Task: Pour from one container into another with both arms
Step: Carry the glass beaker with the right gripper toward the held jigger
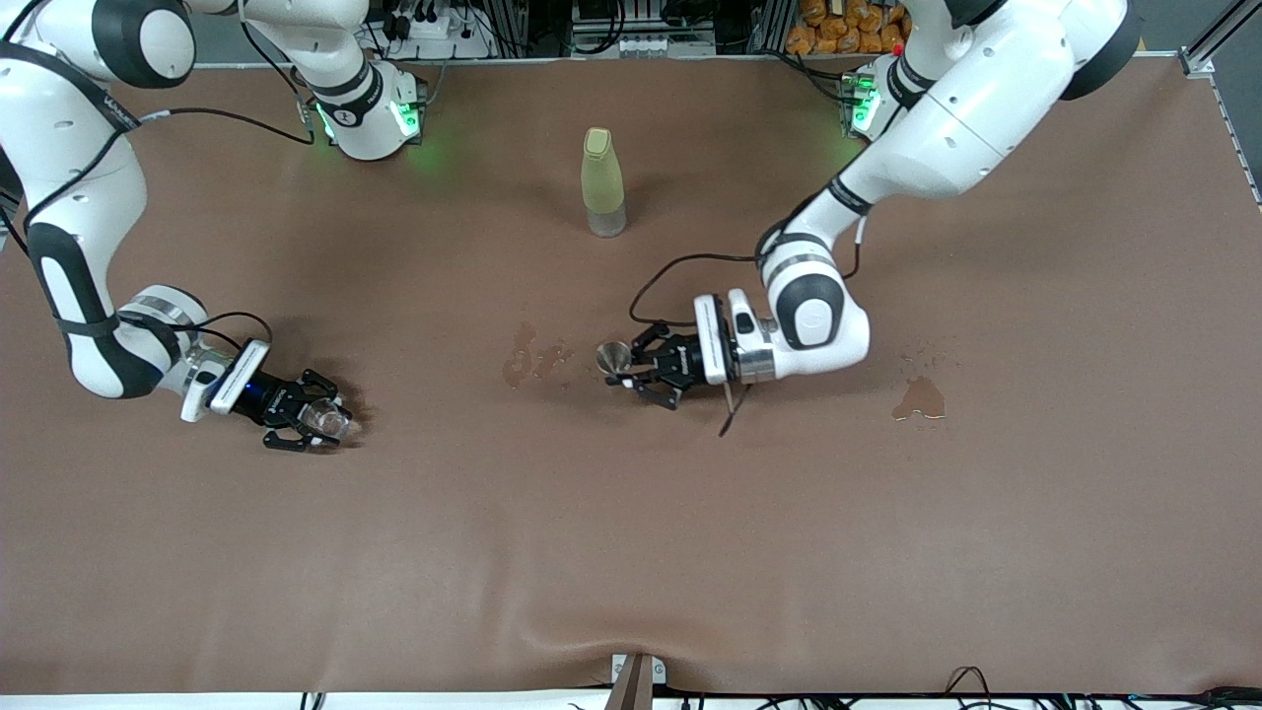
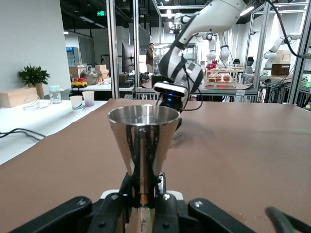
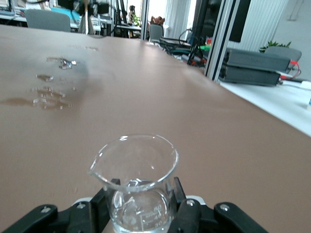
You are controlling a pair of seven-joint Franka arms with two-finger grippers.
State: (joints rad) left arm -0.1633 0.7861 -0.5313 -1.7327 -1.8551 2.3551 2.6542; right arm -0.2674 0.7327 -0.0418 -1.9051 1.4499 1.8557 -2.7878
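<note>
Right end effector (image 1: 317, 422) is clamping the clear cup (image 1: 325, 418) upright toward its end of the worktop (image 1: 631, 552); left end effector (image 1: 631, 373) is gripping the metal measure (image 1: 613, 358) rim-up mid-worktop, well apart, evidently readying for pouring.

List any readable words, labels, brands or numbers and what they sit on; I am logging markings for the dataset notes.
None can be read for sure.
Bottle: no label shows.
Metal measure, clamped in the left end effector: no engraving shows.
Clear cup, clamped in the right end effector: no gradations show.
Small print on each end effector's body: too small to read.
Green sign in the room's background: too blurred to read.
</note>
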